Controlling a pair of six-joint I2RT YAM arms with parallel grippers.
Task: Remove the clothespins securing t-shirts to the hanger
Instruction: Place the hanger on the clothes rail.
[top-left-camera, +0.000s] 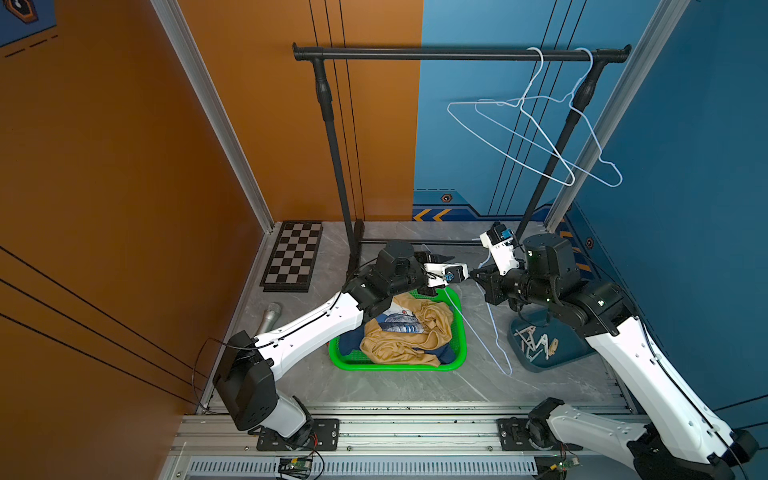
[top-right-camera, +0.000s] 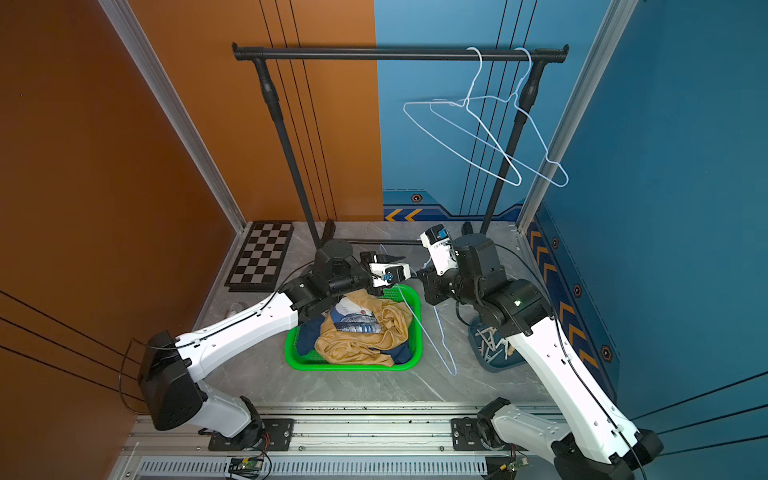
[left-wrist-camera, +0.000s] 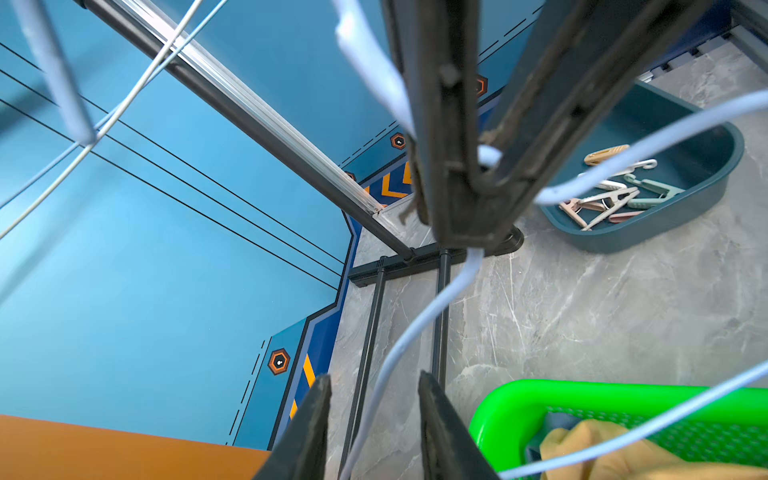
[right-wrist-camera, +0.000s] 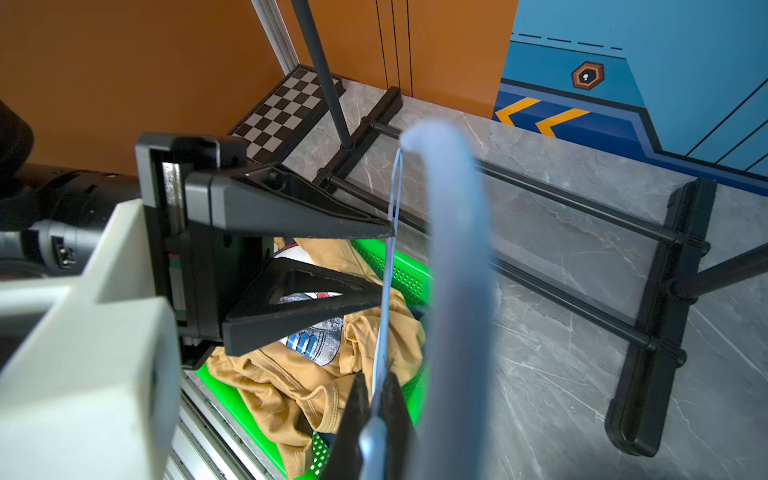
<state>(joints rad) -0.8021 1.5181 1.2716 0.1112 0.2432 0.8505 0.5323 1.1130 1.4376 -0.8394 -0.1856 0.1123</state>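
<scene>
Both top views look down from high above the near edge, covering the whole scene. The wrist cameras sit close: left faces far right, right faces far left, sharing the green basket (left-wrist-camera: 540, 392).

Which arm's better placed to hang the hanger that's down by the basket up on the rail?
Right, probably. The right gripper is shut on the hanger, and that arm sits below one end of the rail. The left gripper only straddles it, jaws apart.
</scene>
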